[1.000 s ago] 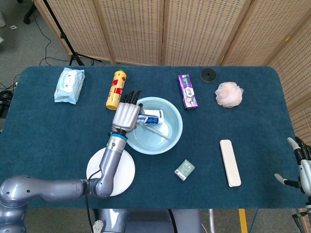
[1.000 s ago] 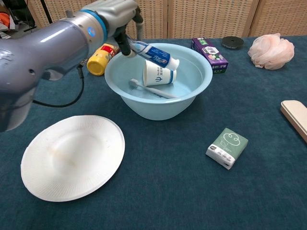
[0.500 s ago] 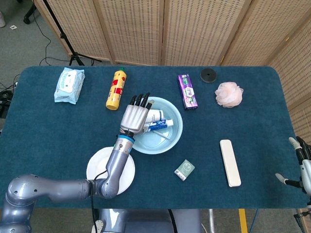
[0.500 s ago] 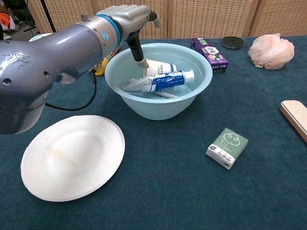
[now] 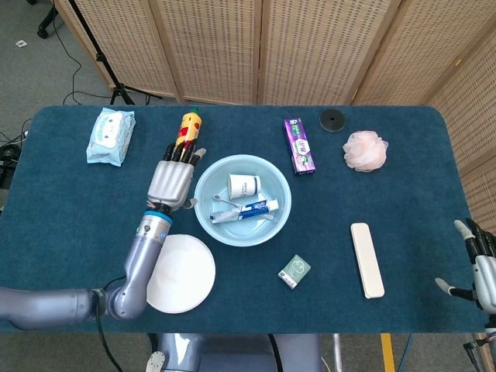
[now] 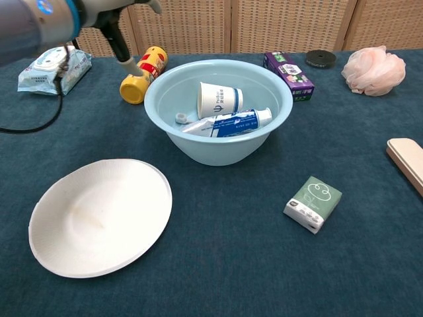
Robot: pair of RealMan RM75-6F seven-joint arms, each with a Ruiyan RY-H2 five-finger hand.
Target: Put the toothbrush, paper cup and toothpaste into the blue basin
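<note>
Lay together inside the blue basin at frame centre: light, crushable paper cup, soft toothpaste tube best taken mid-body, thin stiff toothbrush; left hand alongside, fingers spread, empty.

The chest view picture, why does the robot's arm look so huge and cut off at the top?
In the chest view the left hand sits close to the camera at the frame's edge, so it looms large and only part shows; the blue basin is sharp. In the head view the whole left hand appears normal-sized, with even, soft lighting.
</note>
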